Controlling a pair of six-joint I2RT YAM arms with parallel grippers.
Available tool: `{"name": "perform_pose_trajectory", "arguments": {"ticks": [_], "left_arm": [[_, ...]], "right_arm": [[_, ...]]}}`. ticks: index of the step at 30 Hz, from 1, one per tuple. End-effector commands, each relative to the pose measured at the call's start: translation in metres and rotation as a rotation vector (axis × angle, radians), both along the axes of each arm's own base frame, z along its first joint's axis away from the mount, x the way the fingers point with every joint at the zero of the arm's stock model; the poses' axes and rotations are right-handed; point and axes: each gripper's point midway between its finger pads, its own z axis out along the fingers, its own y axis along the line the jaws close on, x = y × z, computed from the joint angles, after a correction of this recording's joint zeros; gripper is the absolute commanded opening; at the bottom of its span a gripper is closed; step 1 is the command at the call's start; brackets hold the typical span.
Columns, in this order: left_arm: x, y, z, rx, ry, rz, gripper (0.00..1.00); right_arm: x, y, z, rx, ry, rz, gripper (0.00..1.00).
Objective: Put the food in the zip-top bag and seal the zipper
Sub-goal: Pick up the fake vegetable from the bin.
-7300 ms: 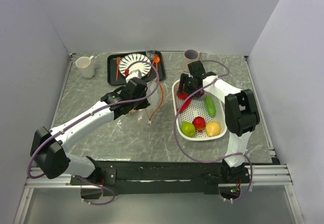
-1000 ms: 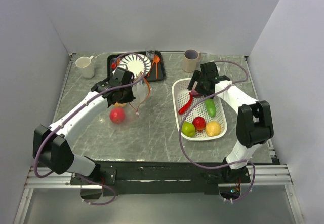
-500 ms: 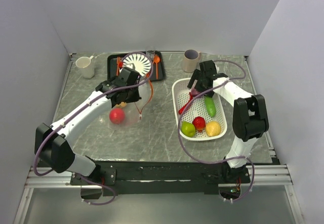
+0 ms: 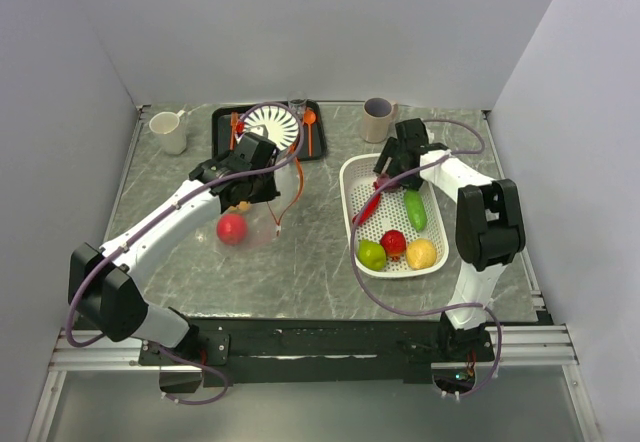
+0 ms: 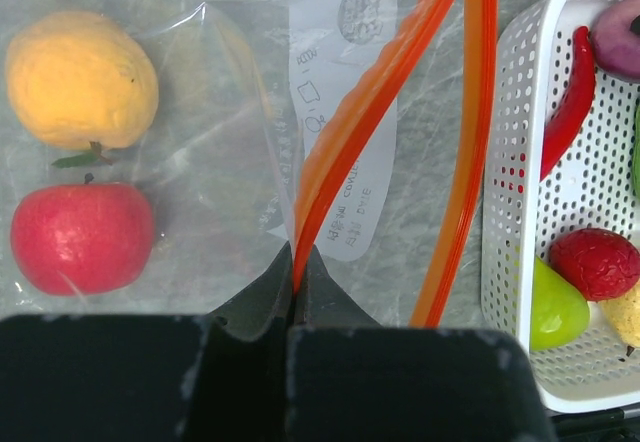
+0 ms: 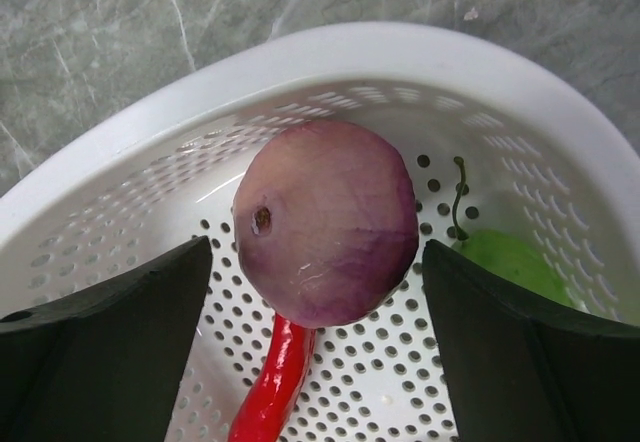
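The clear zip-top bag (image 4: 252,220) lies left of centre with a red apple (image 4: 231,228) and an orange fruit (image 5: 82,77) inside. My left gripper (image 4: 270,184) is shut on one side of the orange-red zipper (image 5: 345,142) and holds the mouth open. The white basket (image 4: 358,246) holds a purple onion (image 6: 327,224), a red chili (image 4: 366,209), a green cucumber (image 4: 416,211), a green fruit (image 4: 372,255), a dark red fruit (image 4: 393,242) and a yellow fruit (image 4: 422,253). My right gripper (image 4: 388,168) is open, its fingers on either side of the onion without touching it.
A black tray (image 4: 222,151) at the back holds a striped plate (image 4: 268,122), an orange fork and an orange spoon (image 4: 309,130). A white mug (image 4: 169,132) stands back left and a grey cup (image 4: 378,119) back centre. Walls close in on three sides.
The apple has gone into the bag since the oldest frame. In the last second my right gripper has shifted slightly left over the onion; the left arm moved right with the zipper.
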Motion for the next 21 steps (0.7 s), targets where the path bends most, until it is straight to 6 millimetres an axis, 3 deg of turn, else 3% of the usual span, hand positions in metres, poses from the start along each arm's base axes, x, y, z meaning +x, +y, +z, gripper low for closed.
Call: {"name": "perform_pose_trajectory", "arguments": {"ticks": [1,5,9,10,14,17,21], "left_arm": [[0.000,-0.007,0.023,-0.055,-0.055,-0.019,0.01],[0.000,-0.008,0.023,-0.061,-0.057,-0.024,0.01],[0.000,-0.008,0.021,-0.060,-0.051,-0.026,0.01],[0.000,-0.009,0.019,-0.057,-0.047,-0.028,0.01],[-0.001,-0.010,0.017,-0.064,-0.042,-0.030,0.01],[-0.002,-0.010,0.017,-0.069,-0.043,-0.033,0.01],[-0.002,-0.011,0.017,-0.071,-0.041,-0.036,0.01]], "right_arm": [[0.015,-0.005,0.011,-0.003,-0.055,-0.015,0.79],[0.014,-0.004,0.006,0.003,-0.037,-0.004,0.72],[0.011,-0.002,0.003,0.013,-0.029,0.009,0.55],[0.011,0.000,0.004,0.026,-0.031,0.016,0.46],[0.007,0.003,0.009,0.038,-0.048,0.030,0.33],[0.003,0.002,0.017,0.038,-0.063,0.038,0.27],[-0.004,0.003,0.035,0.052,-0.105,0.053,0.26]]}}
